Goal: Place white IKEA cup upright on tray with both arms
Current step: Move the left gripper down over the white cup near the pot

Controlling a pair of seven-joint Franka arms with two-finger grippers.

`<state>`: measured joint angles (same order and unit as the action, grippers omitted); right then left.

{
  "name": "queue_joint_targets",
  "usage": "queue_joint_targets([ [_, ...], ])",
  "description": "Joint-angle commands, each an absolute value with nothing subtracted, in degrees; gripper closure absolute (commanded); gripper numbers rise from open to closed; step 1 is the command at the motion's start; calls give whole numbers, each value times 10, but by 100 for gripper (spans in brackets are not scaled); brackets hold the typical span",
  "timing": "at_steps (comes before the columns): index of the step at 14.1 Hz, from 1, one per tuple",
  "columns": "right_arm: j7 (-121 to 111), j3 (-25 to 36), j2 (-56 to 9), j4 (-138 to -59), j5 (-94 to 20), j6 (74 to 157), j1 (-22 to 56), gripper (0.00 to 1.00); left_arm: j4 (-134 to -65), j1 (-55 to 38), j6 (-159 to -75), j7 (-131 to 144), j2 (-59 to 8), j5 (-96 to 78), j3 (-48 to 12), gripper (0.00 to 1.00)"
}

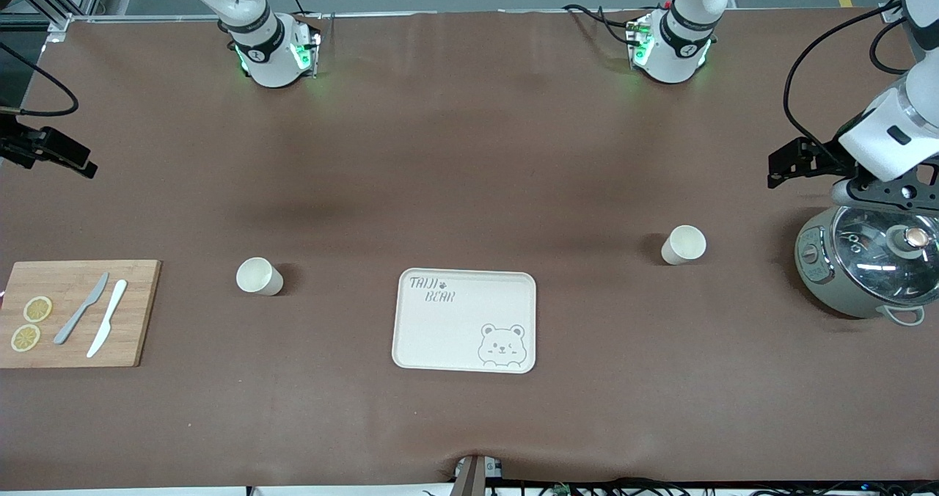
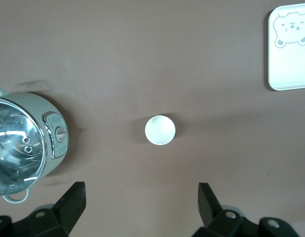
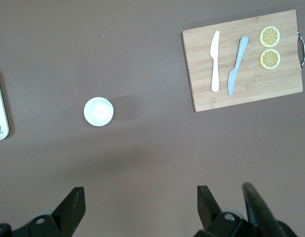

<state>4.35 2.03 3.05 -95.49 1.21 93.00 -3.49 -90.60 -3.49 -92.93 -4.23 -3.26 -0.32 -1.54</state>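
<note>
Two white cups stand upright on the table, one (image 1: 259, 276) toward the right arm's end, one (image 1: 683, 245) toward the left arm's, either side of the bare tray (image 1: 466, 321); nothing is placed yet. Both claws, left (image 2: 141, 202) and right (image 3: 140, 205), hang spread and empty, seemingly high over their cups. Front view crops both arms' wrists.
</note>
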Motion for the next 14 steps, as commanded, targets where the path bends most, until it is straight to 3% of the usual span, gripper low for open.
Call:
queue_joint_targets([
  [1, 53, 17, 24, -944, 6, 925, -38, 0, -895, -38, -935, -40, -40, 9, -15, 0],
  [5, 53, 17, 23, -944, 6, 927, -38, 0, -907, -55, -976, -39, -78, 9, -18, 0],
  [8, 53, 17, 19, -943, 6, 928, -38, 0, -963, -58, -1059, -38, -90, 7, -20, 0],
  [14, 53, 17, 18, -943, 6, 928, -37, 0, -1025, -55, -1144, -36, -112, 7, -25, 0],
])
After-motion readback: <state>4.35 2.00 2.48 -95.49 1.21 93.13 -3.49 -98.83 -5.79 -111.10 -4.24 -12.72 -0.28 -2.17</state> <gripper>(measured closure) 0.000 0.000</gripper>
